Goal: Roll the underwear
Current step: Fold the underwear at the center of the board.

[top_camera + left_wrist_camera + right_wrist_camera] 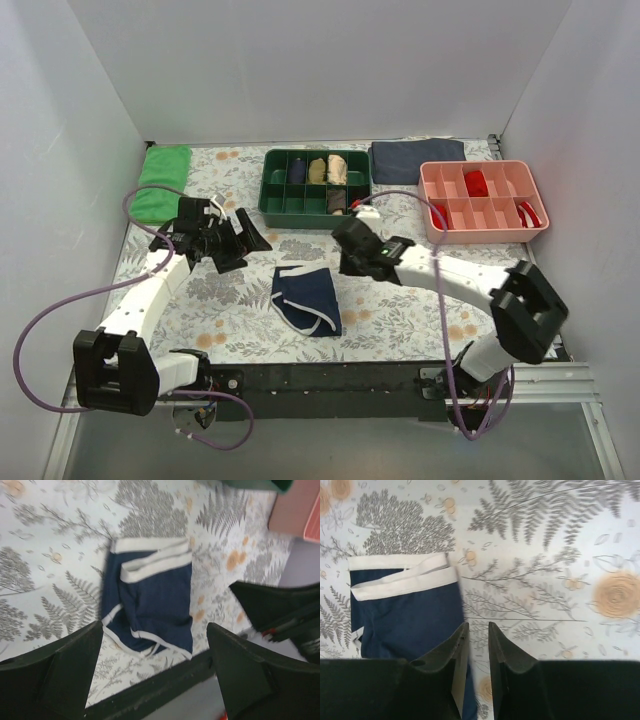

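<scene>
The underwear [307, 298] is a pair of navy briefs with white piping, lying folded and flat on the fern-print table between the two arms. It also shows in the left wrist view [150, 600] and the right wrist view [410, 615], waistband towards the far side. My left gripper [245, 238] hovers up and to the left of it, jaws wide open and empty [155, 627]. My right gripper [344, 260] hangs just past its right edge, jaws a narrow gap apart with tabletop and a strip of the underwear showing between them [478, 626].
A green divided tray [268, 190] at the back holds rolled tan and dark garments [338, 168]. A pink divided tray [485, 232] stands at the back right. A dark grey-blue folded cloth [417, 155] and a green cloth [165, 180] lie along the back.
</scene>
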You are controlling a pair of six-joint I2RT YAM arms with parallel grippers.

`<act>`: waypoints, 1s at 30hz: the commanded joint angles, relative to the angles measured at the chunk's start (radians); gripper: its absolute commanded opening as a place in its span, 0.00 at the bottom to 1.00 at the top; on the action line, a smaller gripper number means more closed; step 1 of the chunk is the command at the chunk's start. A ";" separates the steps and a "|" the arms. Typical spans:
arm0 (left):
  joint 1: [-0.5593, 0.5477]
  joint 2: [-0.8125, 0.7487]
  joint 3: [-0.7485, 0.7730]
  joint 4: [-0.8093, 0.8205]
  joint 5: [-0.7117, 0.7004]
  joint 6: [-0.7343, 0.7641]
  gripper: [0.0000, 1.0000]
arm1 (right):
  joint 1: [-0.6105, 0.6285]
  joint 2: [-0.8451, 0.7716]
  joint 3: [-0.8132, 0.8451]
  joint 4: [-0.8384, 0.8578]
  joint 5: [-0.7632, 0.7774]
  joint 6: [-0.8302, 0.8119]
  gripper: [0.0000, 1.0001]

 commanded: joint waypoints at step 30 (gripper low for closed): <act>-0.246 0.360 0.086 0.059 -0.217 -0.110 0.36 | -0.076 -0.310 -0.284 0.166 -0.497 -0.067 0.28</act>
